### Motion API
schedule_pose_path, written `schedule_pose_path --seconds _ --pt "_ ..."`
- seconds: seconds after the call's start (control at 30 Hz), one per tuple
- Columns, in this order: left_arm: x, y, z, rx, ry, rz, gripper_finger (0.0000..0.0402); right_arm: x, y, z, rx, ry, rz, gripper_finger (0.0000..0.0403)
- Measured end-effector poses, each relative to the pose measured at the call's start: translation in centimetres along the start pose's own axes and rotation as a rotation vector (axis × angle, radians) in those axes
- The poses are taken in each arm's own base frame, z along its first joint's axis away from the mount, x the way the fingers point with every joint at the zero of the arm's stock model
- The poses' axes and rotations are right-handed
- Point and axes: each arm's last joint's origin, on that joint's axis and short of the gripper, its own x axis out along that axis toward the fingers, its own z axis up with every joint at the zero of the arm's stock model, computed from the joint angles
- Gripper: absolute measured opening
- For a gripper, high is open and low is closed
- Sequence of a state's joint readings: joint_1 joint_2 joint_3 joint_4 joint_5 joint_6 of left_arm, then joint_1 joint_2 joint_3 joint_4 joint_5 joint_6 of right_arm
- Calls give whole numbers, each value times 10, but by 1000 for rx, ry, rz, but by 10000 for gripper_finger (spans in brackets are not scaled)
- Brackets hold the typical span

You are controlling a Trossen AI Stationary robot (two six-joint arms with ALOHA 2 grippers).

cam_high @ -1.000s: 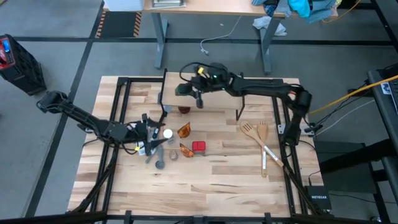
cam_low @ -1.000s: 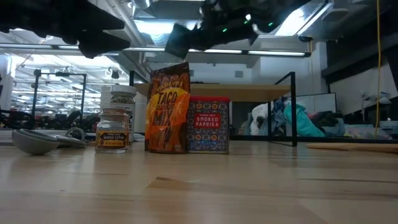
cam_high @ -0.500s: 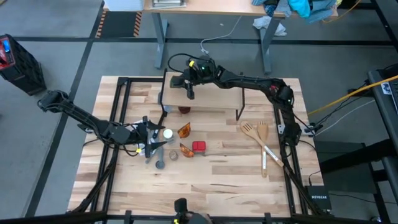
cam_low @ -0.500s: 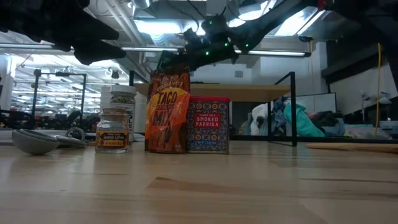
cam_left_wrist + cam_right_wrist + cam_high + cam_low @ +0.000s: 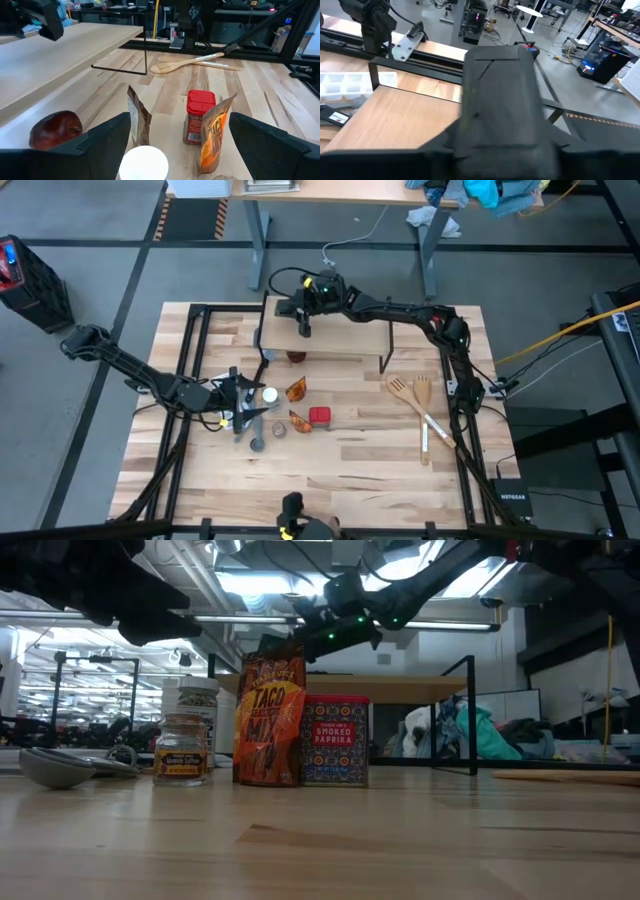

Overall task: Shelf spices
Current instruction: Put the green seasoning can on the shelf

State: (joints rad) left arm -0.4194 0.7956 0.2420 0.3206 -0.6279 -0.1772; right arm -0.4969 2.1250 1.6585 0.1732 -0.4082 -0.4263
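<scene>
The right gripper (image 5: 305, 318), opening around the dark grey square tin (image 5: 500, 95), has set it down on the shelf (image 5: 340, 338) toward ten o'clock; let go fully, probably backing away only once clear.

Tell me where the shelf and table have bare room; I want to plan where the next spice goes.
The shelf is bare to the right of the right gripper, which is releasing a dark tin on its left end. The table's near strip is free. It is crowded around the left gripper, the taco mix packet and the paprika box.
</scene>
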Motion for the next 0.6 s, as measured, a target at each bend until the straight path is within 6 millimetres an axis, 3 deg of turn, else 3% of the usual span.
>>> schedule_pose_path --seconds 0.2,0.6 --pt "0 0 0 1 4 1 331 0 -1 0 -1 8 -25 232" --pt "0 0 0 -2 4 1 331 0 -3 6 15 -45 -55 247"
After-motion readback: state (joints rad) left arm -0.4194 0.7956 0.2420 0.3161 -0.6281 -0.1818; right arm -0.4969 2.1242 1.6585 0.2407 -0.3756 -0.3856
